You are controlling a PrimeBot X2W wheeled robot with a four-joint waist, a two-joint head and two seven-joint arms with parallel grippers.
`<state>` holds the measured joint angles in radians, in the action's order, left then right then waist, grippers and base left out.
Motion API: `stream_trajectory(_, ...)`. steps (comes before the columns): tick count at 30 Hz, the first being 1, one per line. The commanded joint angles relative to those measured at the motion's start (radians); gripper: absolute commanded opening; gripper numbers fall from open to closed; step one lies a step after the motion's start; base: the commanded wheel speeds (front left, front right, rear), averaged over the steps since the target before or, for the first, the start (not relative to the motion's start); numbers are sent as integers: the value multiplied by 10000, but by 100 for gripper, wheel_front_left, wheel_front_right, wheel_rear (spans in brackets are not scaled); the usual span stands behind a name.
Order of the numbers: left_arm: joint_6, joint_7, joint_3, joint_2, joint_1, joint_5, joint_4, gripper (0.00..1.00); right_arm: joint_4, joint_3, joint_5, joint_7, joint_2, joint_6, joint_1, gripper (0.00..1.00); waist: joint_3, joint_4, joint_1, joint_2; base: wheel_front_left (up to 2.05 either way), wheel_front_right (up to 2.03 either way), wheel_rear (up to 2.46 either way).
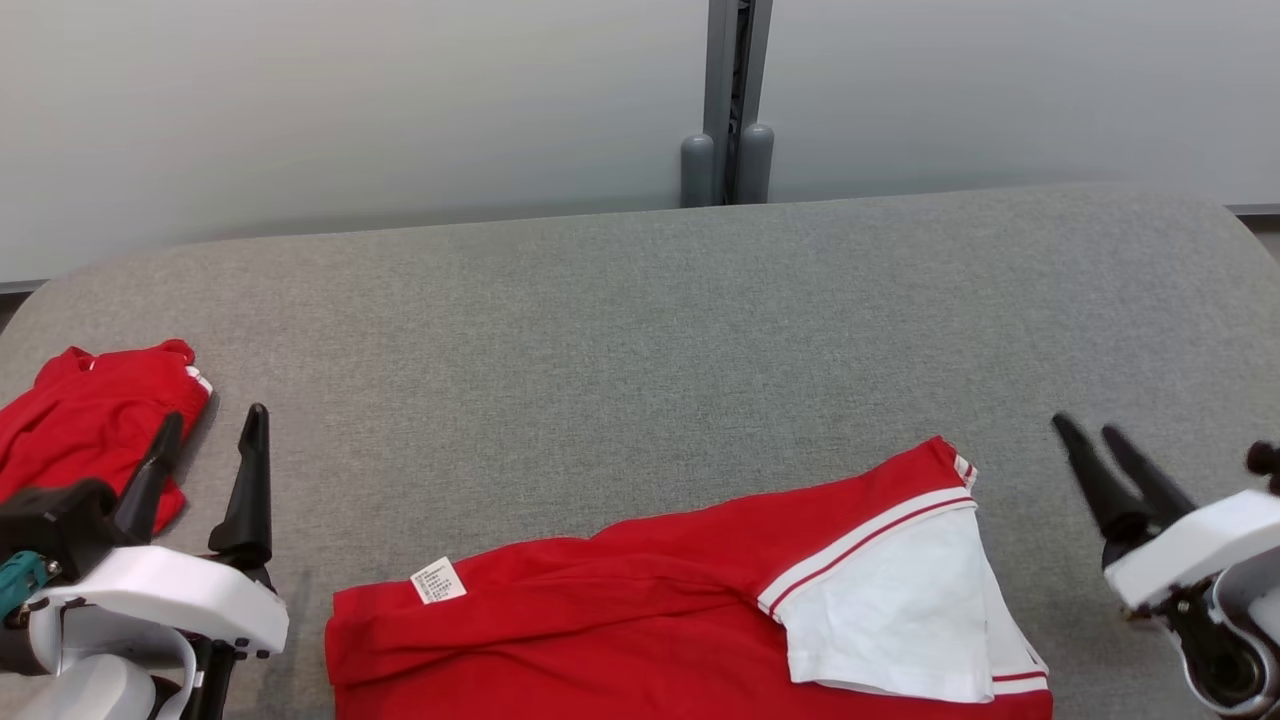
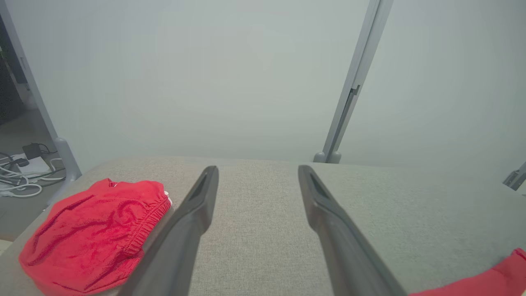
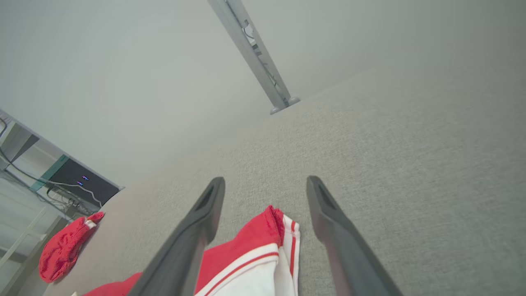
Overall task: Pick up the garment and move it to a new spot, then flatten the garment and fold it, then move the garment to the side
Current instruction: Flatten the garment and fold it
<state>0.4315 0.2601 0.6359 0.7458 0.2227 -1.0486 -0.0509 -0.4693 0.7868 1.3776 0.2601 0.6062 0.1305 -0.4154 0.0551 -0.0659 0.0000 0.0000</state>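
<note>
A grey fabric surface (image 1: 640,330) with rounded corners meets pale frosted panels (image 1: 350,100) joined by a grey post (image 1: 738,90). Cables (image 2: 18,181) lie on the floor (image 2: 16,209). The light is soft and even.

a white care label (image 1: 438,581) on the red garment (image 1: 640,610); its print is unreadable.

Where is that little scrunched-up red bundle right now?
In the head view the red bundle sits at the left edge of the grey fabric surface, right by the left gripper, well apart from the red-and-white garment near the front.
</note>
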Motion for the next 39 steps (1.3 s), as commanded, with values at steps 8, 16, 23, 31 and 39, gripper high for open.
stream_trajectory(8, -929, 44, -2799, -2315, -1517, 2491, 451, 100, 421, -4476, -4048, 55, -2053, 9, 1892, 100, -93, 150, 0, 0, 0, 0, 0)
stream_trajectory(16, -2039, 46, -4204, -3714, -2126, 3925, 920, 100, 71, -4826, -6024, 56, -2741, 9, 2541, 100, -42, 187, 0, 0, 0, 0, 0)
stream_trajectory(23, -3026, 47, -4877, -4669, -2097, 4736, 1570, 100, -977, -4394, -6417, -491, -3150, 9, 2331, 100, 40, 262, 0, 0, 0, 0, 0)
stream_trajectory(31, -3804, 47, -5337, -5225, -1880, 5304, 2132, 100, -2197, -4147, -6150, -1119, -3534, 9, 1955, 100, 42, 423, 0, 0, 0, 0, 0)
stream_trajectory(39, -4231, 47, -5707, -5561, -1864, 5716, 2435, 100, -3073, -3854, -5620, -2783, -3918, 9, 1786, 100, 28, 481, 0, 0, 0, 0, 0)
